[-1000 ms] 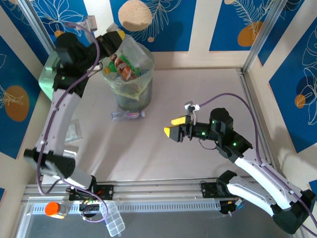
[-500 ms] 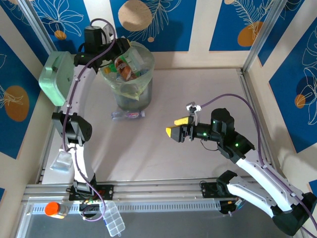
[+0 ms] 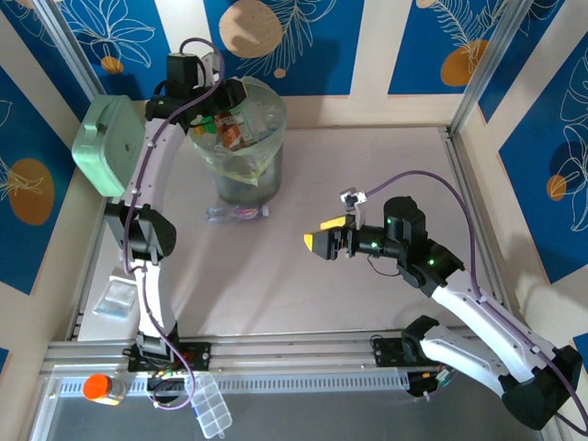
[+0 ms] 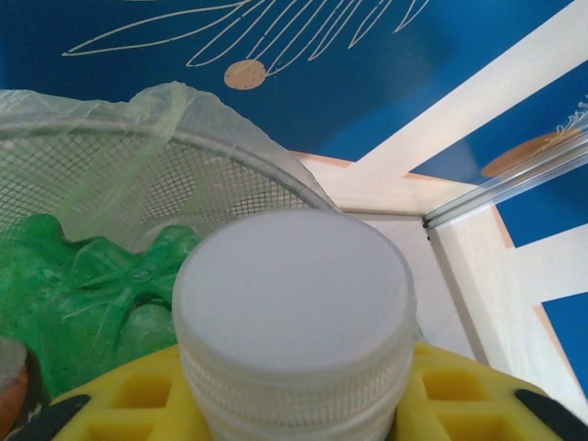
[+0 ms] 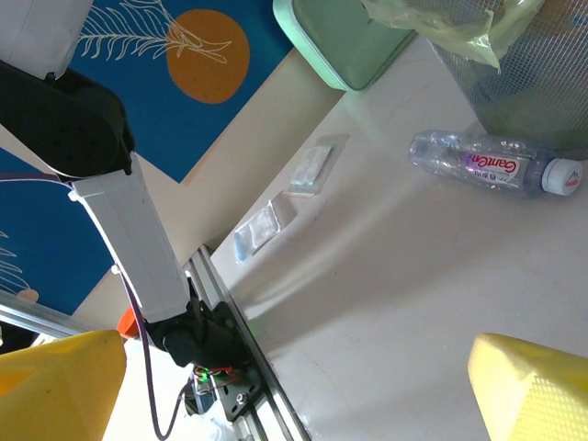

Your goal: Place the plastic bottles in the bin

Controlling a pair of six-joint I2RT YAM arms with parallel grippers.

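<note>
Left jaws grip a white-capped bottle (image 4: 294,299) over the bin (image 3: 250,176), right jaws hang wide open above the tabletop (image 3: 367,165)

White-capped bottle (image 4: 294,308), body beyond bottom edge

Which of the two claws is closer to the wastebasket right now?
Left. The left gripper is over the bin, at its left rim, gripping a white-capped bottle. The right gripper hangs open above the table, well off to the bin's right.
</note>
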